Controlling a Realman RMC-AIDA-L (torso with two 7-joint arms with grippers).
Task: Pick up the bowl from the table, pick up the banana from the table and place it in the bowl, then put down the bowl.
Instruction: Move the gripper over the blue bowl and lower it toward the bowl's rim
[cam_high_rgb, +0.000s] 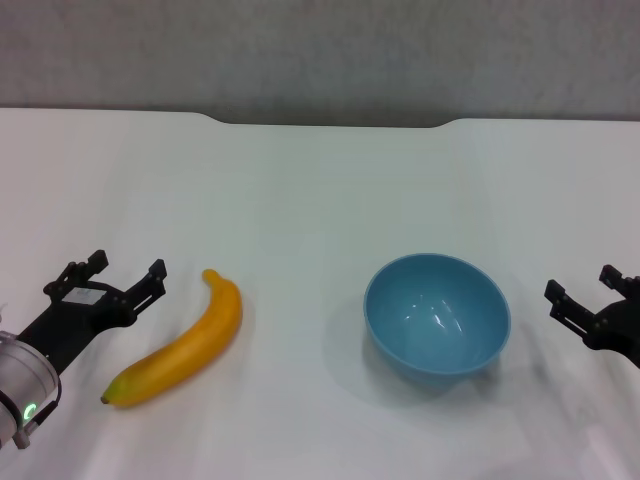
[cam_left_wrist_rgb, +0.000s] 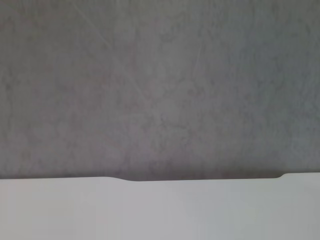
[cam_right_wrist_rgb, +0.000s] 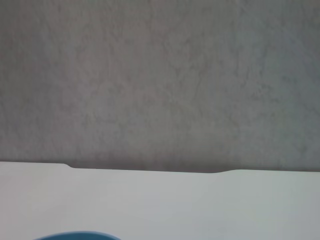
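The light-blue bowl (cam_high_rgb: 437, 314) stands upright and empty on the white table (cam_high_rgb: 320, 180), right of centre. Its rim edge also shows in the right wrist view (cam_right_wrist_rgb: 77, 235). The yellow-orange banana (cam_high_rgb: 180, 343) lies on the table left of centre, greenish tip toward the near left. My left gripper (cam_high_rgb: 112, 273) is open and empty, just left of the banana. My right gripper (cam_high_rgb: 590, 290) is open and empty, a little to the right of the bowl at the picture's edge.
The table's far edge has a shallow notch (cam_high_rgb: 335, 122), with a grey wall (cam_high_rgb: 320, 50) behind it. The left wrist view shows only the table's far edge (cam_left_wrist_rgb: 150, 179) and the wall.
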